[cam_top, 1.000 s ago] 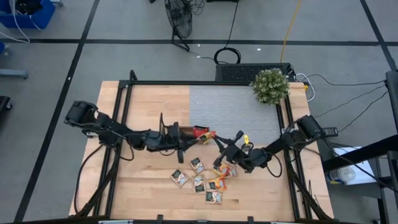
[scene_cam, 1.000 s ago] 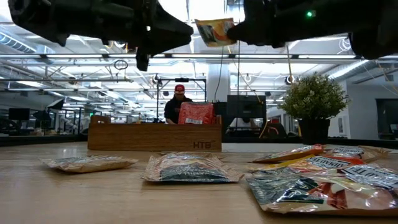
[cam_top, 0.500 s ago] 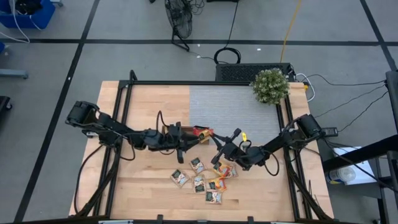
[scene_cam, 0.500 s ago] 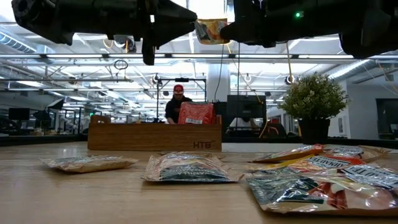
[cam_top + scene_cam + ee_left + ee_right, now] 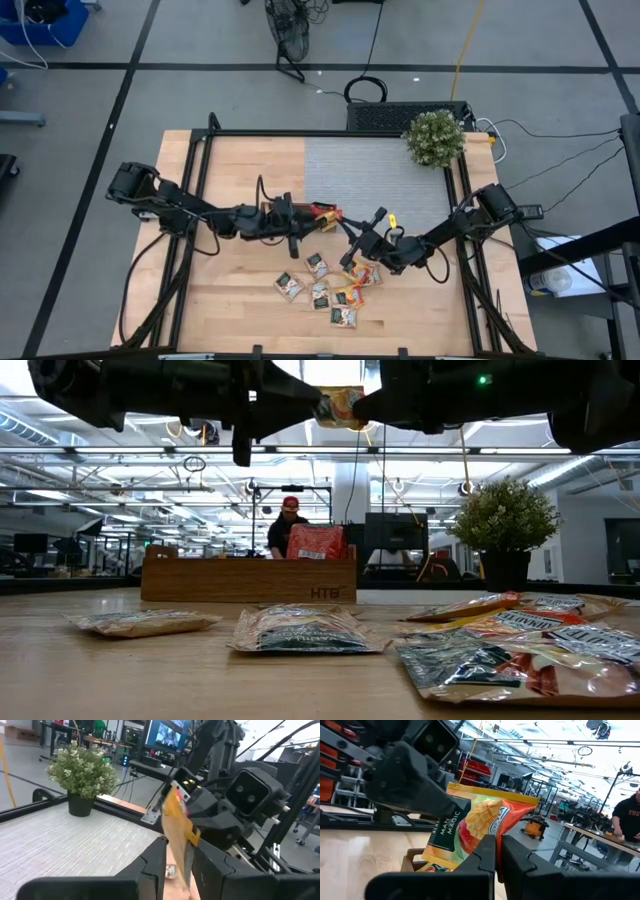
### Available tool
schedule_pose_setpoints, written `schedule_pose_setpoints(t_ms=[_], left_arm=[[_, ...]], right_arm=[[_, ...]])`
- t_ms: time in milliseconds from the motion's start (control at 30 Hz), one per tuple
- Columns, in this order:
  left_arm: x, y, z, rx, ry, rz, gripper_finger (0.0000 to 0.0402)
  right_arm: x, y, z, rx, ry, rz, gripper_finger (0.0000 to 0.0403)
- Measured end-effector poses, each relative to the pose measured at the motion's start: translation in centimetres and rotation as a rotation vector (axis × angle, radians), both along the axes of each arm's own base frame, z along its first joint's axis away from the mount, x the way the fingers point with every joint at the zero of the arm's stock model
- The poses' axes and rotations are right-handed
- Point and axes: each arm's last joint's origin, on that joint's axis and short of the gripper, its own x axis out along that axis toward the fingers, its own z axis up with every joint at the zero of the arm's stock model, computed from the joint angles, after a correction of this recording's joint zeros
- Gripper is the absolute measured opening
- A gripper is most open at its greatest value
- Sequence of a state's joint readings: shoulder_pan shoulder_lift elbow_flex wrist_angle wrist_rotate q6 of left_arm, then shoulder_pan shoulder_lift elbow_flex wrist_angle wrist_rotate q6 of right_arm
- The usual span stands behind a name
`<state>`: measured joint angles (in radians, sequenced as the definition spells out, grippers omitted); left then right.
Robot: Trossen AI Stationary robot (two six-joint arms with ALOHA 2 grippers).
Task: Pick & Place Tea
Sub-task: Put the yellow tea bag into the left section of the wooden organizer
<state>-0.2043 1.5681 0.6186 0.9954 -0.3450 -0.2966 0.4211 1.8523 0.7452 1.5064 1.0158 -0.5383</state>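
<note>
While both arms meet above the middle of the worktop, an orange sachet hangs in the air between them, held upright with its mango print facing the right wrist camera. The right gripper has its jaws closed on the sachet's lower edge. The left gripper has its jaws spread either side of the same packet, edge-on in its view; whether they touch it, I cannot tell. In the low view the sachet sits high, right between the two dark arms. Below, more tea sachets lie loose on the near worktop, and a red one stands in the wooden tray farther back. A potted plant sits at the far right corner.
</note>
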Motion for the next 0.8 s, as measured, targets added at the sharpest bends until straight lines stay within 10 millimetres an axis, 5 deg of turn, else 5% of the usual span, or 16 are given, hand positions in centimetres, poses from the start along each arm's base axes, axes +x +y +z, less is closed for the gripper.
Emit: schedule_pose_setpoints(t_ms=[167,300,467,800], left_arm=[[0.0,0.1,0.0,0.017,0.0,0.009,0.008],[0.0,0.1,0.0,0.062,0.011,-0.019,0.0015],[-0.5,0.2,0.6,0.15,0.082,-0.082,0.0004],[-3.7,1.9,7.7,0.232,0.771,0.048,0.0002]], right_arm=[[0.0,0.0,-0.1,0.008,0.004,0.003,0.0004],[0.2,0.2,-0.4,0.016,0.006,0.072,0.0004],[0.4,0.5,-1.1,0.032,0.053,0.121,0.0013],[-1.0,2.9,-2.6,0.02,0.176,0.106,0.0055]])
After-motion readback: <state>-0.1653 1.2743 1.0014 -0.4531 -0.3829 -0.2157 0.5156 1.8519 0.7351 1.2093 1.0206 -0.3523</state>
